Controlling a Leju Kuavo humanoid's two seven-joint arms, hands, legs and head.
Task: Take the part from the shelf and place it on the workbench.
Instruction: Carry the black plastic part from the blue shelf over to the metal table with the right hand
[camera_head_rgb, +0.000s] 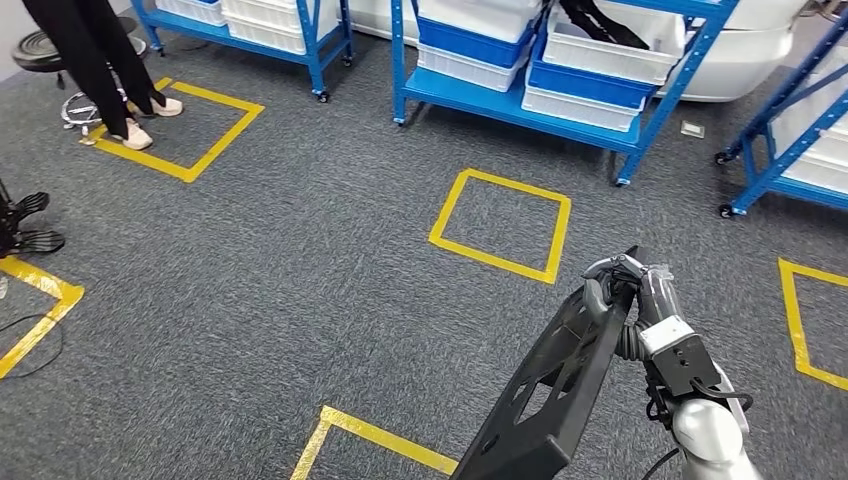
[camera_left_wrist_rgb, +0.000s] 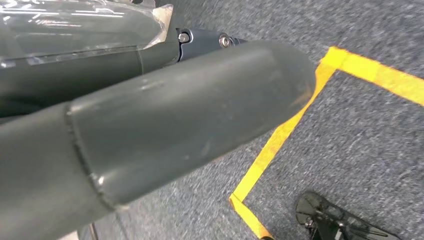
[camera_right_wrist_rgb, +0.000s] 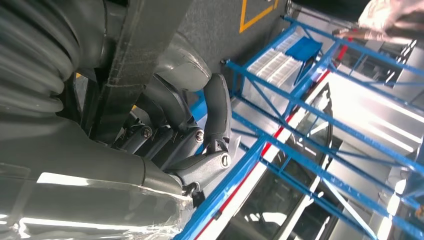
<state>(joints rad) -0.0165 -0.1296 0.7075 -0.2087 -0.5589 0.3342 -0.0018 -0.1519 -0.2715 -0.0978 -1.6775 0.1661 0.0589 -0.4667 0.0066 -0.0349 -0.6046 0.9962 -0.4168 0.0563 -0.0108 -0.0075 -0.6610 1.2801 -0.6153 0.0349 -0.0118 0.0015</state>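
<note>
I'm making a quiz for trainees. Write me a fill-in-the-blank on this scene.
1. The black part is held by the robot's ____ hand.
2. The squares taped on the carpet are ____.
3. The shelf racks have ____ frames.
4. A person stands inside a taped ____.

Answers: right; yellow; blue; square

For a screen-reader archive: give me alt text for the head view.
The right robot hand grips a long black part by its upper end above grey carpet marked with yellow tape squares. Blue shelves with white bins stand behind; a person's legs at far left.
</note>
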